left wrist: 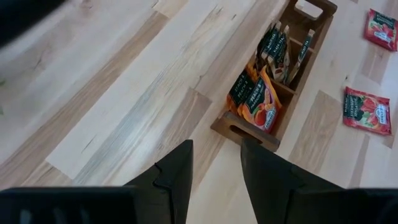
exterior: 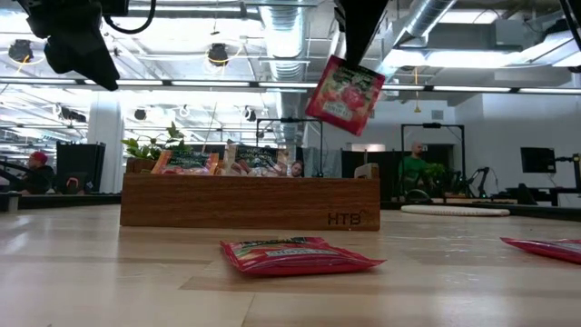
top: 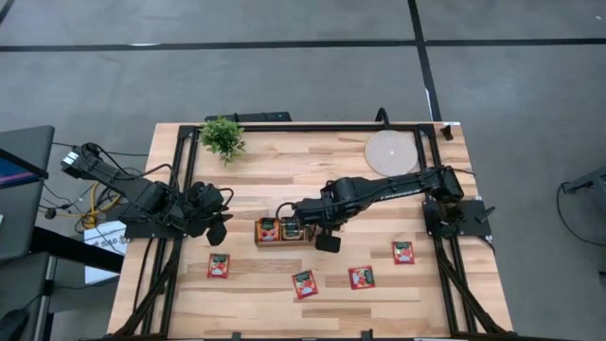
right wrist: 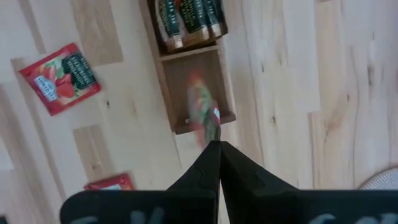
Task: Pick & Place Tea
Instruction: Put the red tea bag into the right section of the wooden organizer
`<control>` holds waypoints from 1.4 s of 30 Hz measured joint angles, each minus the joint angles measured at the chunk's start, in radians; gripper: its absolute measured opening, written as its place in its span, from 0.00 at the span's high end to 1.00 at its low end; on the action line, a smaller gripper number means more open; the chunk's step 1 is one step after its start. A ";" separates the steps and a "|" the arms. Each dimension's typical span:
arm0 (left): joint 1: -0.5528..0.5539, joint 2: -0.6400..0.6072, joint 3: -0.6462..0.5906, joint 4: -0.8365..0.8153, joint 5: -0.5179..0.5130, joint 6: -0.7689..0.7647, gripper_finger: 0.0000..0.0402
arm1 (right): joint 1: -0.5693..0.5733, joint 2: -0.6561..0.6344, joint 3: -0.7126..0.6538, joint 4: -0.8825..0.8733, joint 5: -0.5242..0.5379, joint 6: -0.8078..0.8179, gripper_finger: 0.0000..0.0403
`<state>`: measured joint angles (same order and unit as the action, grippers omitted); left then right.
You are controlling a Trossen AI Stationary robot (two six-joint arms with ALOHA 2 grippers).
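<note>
Tea sachets are only partly put away. Some stand packed in the wooden tray (top: 281, 230) in the middle of the desk (top: 284, 161). The left wrist view shows two of its three parts filled with sachets (left wrist: 264, 99), and the end part nearest the right arm bare.

One red sachet (exterior: 345, 94) is up in the air. The right gripper (right wrist: 213, 142) has its jaws shut tight on one edge of it, and the sachet hangs down, tilted, right over that bare end part. It looks like the step in hand is dropping it in.

Four more red sachets lie flat on the desk, on the near side of the tray. One (top: 219, 265) is toward the left arm, two (top: 304, 283) (top: 361, 277) are near the middle, and one (top: 403, 252) is toward the right arm. These are left to do, so the job looks a little past halfway.

The left gripper (left wrist: 214, 165) waits off to the left side of the tray, above the desk. Its jaws are partly open and hold nothing.

A small green plant (top: 222, 136) and a round pale mat (top: 391, 152) sit at the far side of the desk, well apart from the tea. They are not in the way. The sachets already in the tray stand tall, so the next one may bump them if it swings sideways. People sit far off in the room behind.
</note>
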<state>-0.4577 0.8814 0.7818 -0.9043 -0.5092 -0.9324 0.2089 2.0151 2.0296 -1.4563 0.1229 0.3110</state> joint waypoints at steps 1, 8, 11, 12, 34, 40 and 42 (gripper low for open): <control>0.000 0.000 0.000 0.000 -0.003 0.000 0.69 | 0.000 0.000 0.000 0.000 -0.005 -0.004 1.00; 0.000 0.000 0.000 0.000 -0.044 0.004 0.69 | -0.025 0.002 0.014 -0.007 -0.043 -0.006 1.00; 0.000 0.000 0.000 0.000 -0.062 0.004 0.69 | -0.037 0.002 0.033 -0.003 -0.044 -0.027 1.00; 0.000 0.000 0.000 0.000 -0.066 0.004 0.69 | -0.043 0.002 0.037 -0.005 -0.045 -0.030 1.00; 0.000 0.000 0.000 0.000 -0.074 0.003 0.69 | -0.119 0.005 0.200 -0.067 -0.072 -0.075 1.00; 0.000 0.000 0.000 0.000 -0.074 0.003 0.69 | -0.109 0.103 0.186 -0.100 -0.081 -0.101 1.00; 0.000 0.000 0.000 0.000 -0.074 0.002 0.69 | -0.103 0.119 0.188 -0.119 -0.071 -0.115 1.00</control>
<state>-0.4578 0.8818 0.7818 -0.9039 -0.5834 -0.9302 0.1062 2.1343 2.2177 -1.5755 0.0516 0.1964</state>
